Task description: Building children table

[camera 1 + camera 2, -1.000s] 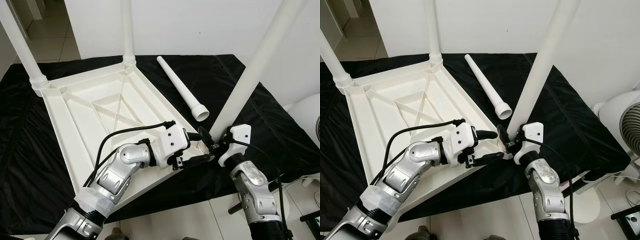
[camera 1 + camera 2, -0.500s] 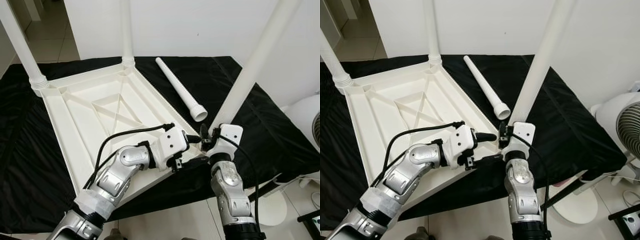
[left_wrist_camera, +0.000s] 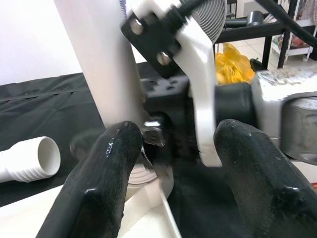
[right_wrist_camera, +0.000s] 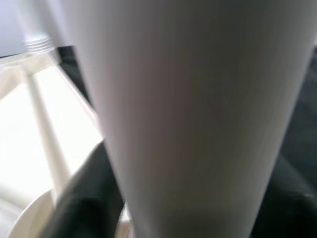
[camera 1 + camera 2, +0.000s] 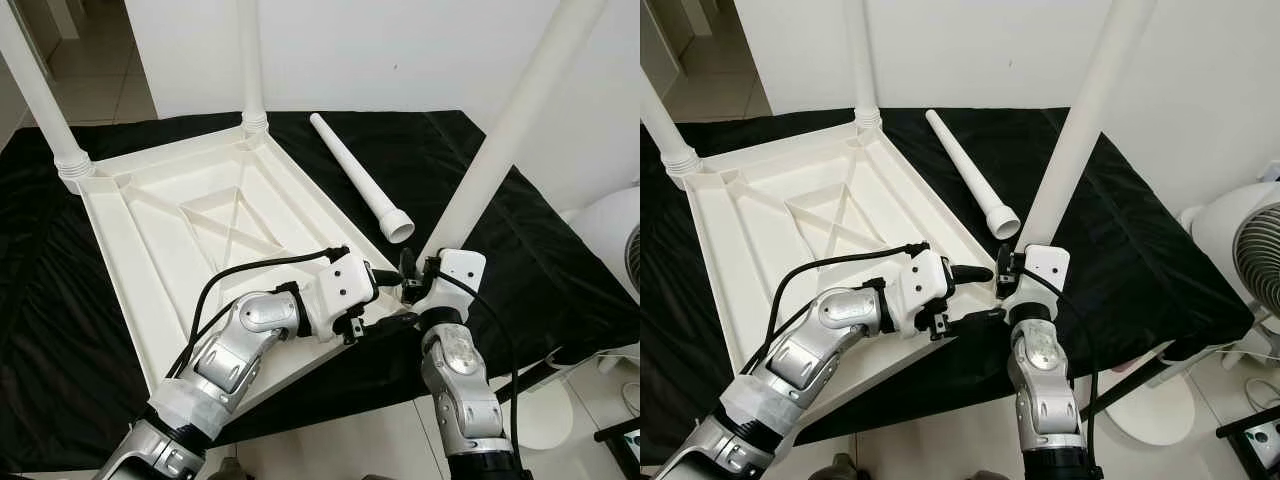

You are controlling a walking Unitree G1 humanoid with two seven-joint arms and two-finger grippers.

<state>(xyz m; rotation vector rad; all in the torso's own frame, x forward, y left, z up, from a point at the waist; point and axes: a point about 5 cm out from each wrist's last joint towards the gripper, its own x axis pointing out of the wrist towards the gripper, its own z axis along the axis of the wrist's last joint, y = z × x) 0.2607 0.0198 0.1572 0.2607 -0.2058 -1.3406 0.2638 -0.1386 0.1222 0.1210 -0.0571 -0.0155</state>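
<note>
The white table top (image 5: 170, 230) lies upside down on a black cloth. Two white legs (image 5: 40, 100) (image 5: 250, 60) stand in its far corners. A third leg (image 5: 510, 130) rises tilted from the near right corner socket. My right gripper (image 5: 415, 275) is shut on that leg just above its base; in the right wrist view the leg (image 4: 188, 109) runs between the fingers. My left gripper (image 5: 388, 298) is open, one finger above and one below the same corner, facing the right gripper (image 3: 198, 99). A loose fourth leg (image 5: 355, 175) lies on the cloth.
The black cloth (image 5: 540, 270) covers the low platform, whose front edge runs just under my arms. A white fan (image 5: 1240, 250) stands at the right on the tiled floor. A white wall rises behind.
My right arm swung inward, so its forearm now stands nearly upright under the held leg, and the leg's base still sits at the corner. The left gripper stayed at the corner.
</note>
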